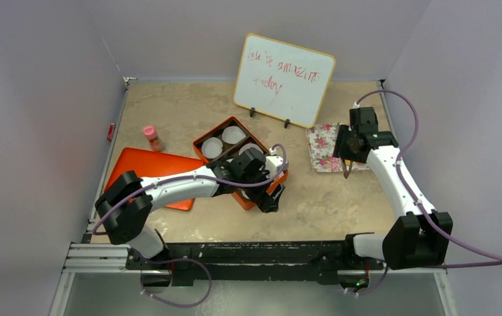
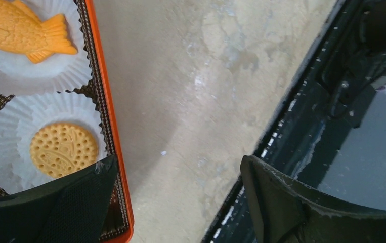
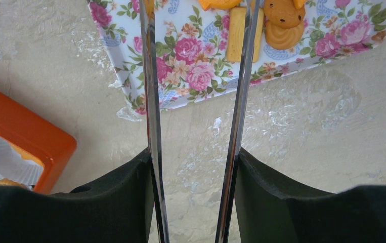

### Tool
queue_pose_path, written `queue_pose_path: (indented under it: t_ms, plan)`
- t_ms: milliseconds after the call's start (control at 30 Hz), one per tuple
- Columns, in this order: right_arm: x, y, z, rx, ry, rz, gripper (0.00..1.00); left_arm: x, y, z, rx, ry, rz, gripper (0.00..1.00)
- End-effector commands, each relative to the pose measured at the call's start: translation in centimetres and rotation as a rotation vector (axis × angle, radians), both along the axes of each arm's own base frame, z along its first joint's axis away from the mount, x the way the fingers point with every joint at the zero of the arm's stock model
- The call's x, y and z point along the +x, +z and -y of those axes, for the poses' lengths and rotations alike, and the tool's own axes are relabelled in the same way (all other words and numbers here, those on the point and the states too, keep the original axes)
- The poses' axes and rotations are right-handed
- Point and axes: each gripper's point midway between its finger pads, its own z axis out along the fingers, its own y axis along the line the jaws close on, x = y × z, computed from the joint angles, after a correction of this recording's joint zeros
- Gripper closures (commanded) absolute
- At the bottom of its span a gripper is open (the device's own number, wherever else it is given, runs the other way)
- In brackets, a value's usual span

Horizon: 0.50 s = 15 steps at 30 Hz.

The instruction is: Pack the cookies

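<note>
One round, dotted golden cookie (image 2: pixel 63 150)

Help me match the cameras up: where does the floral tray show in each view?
Top external: floral tray right of centre, below the whiteboard's right corner.
Left wrist: not in it.
Right wrist: the tray lies across the top, behind the tongs.
Shared landmark: the orange box, central in the top view, at the left edge in the left wrist and right wrist views.

The box (image 1: pixel 214 131) mid-table holds cookies (image 2: pixel 63 149) in paper cups (image 2: pixel 3 136), with a lid (image 1: pixel 146 168) to its left, a bottle (image 1: pixel 152 138) behind the lid, a whiteboard (image 1: pixel 284 79) behind and a tray (image 1: pixel 320 135) to its right.
</note>
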Motion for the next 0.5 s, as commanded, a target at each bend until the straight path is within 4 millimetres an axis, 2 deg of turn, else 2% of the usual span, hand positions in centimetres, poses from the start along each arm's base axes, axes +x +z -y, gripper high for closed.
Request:
queue_pose_path:
  t_ms: [0,100,267,367,467]
  plan:
    - [0.1,-0.4,-0.1,0.011,0.011,-0.012,0.45,-1.7,4.0,1.2,-0.137,-0.044,-0.015,0.11]
    - [-0.2,-0.9,0.0,0.017,0.004,-0.038,0.45,-0.8,5.4,0.5,-0.144,0.016,0.035,0.11]
    - [-0.7,-1.8,0.3,0.041,-0.007,-0.086,0.45,2.1,7.6,-2.1,-0.123,0.178,0.166,0.07]
    - [-1.0,-2.3,0.5,0.061,-0.016,-0.114,0.45,4.3,8.7,-4.7,-0.13,0.289,0.197,0.06]
    - [-1.4,-2.5,0.6,0.079,-0.028,-0.134,0.45,6.4,9.5,-8.2,-0.127,0.403,0.245,0.05]
